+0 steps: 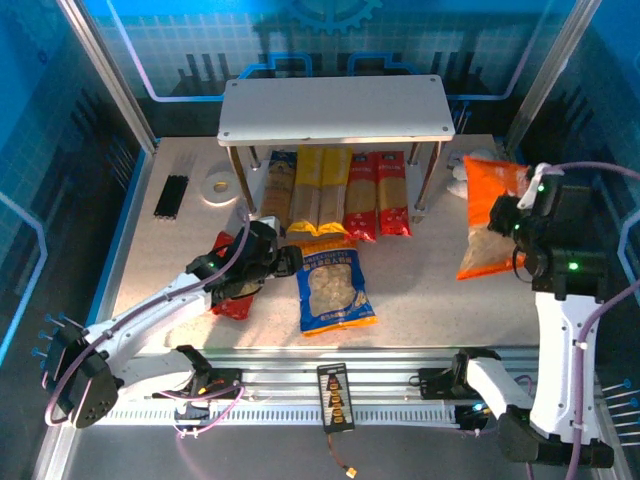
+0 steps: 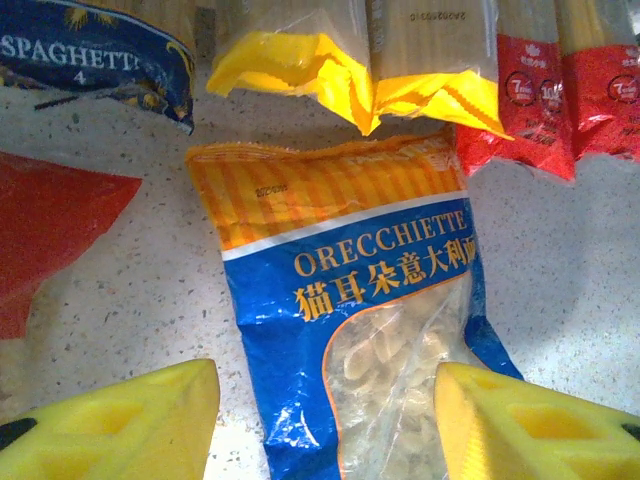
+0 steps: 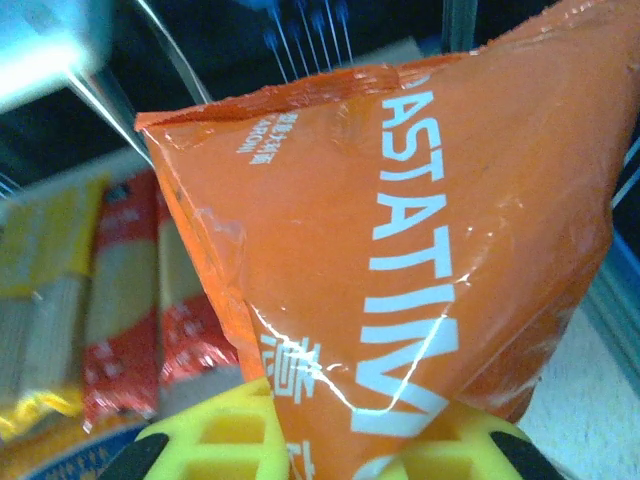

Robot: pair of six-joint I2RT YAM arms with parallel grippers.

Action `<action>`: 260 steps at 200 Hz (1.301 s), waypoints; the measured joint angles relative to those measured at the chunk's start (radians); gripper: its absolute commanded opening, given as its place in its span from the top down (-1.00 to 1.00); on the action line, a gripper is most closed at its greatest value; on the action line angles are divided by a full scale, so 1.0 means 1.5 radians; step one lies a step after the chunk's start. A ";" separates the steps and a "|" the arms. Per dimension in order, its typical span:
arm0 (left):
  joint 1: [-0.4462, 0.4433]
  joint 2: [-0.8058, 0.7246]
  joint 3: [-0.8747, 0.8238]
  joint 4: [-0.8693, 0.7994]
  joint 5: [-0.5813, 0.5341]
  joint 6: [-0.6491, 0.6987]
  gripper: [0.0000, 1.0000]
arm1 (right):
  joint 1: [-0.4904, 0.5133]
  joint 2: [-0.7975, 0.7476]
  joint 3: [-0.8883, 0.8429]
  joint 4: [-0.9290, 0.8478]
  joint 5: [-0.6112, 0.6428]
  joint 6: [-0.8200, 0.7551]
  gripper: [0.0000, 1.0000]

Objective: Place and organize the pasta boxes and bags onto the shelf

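Note:
The shelf [image 1: 335,108] stands at the back centre. Five spaghetti packs lie on the table under it: dark blue [image 1: 278,185], two yellow [image 1: 318,190], two red [image 1: 377,197]. The blue bag [image 1: 333,290] lies flat in front of them. My left gripper [image 1: 290,262] hovers open at its upper left; the yellow fingers [image 2: 120,425] straddle the bag's window [image 2: 400,370]. The red bag [image 1: 232,300] lies partly under the left arm. My right gripper [image 1: 503,218] is shut on the orange bag [image 1: 490,215], whose body [image 3: 400,220] rises tilted from the pads [image 3: 220,440].
A black stick bundle [image 1: 172,196] and a white tape roll [image 1: 218,184] lie at the back left. A white plush toy [image 1: 460,175] sits behind the orange bag beside the shelf's right post. A small controller [image 1: 335,397] rests on the front rail.

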 measured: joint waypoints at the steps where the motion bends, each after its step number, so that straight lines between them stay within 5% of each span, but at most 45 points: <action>1: 0.000 0.001 0.001 0.000 0.000 0.001 -0.19 | 0.000 0.001 0.004 0.000 0.000 0.000 1.00; 86: -0.003 0.022 0.033 -0.001 0.000 0.015 -0.21 | 0.061 0.243 0.376 -0.022 -0.004 0.001 1.00; 159: -0.003 0.036 0.040 -0.006 0.000 0.027 -0.23 | 0.188 0.557 0.809 -0.047 0.039 -0.017 1.00; 260: -0.003 0.054 0.049 -0.021 -0.010 0.031 -0.25 | 0.195 0.664 0.821 0.022 0.033 0.017 1.00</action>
